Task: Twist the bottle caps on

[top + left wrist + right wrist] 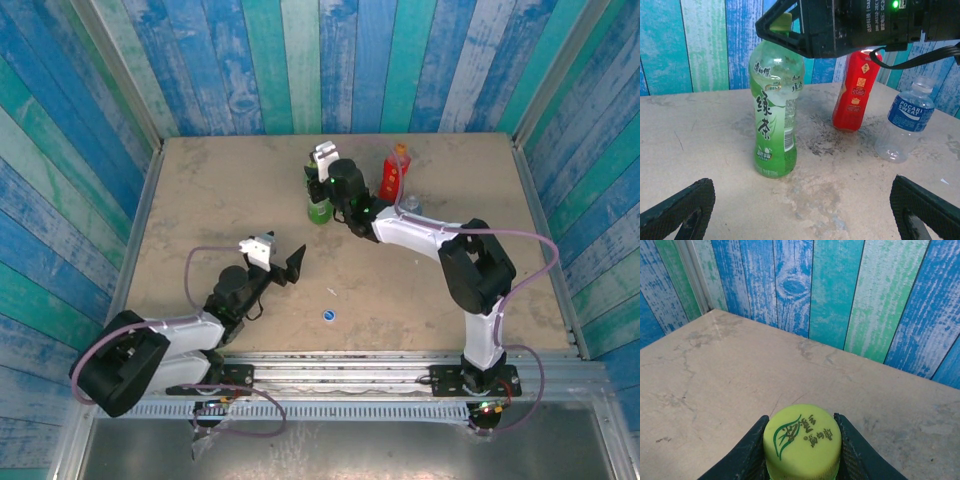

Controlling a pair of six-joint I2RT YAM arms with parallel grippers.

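Could make out little of the green bottle (774, 125) from the right wrist beyond its round, printed yellow-green cap (801, 432), pinched on both sides by the right claw (802, 442), and lost the red bottle (855, 95) top behind that arm in the left wrist view. Found the left claw (800, 210) spread wide and empty, dark textured pads (680, 210) cut off at the lower corners, facing the upright bottles, with the clear bottle (905, 125) right of the red. Noted a small blue cap (328, 316) lying alone on the scuffed, stained beige surface (715, 130), well apart from the bottles, within weathered blue and green plank walls (865, 300).
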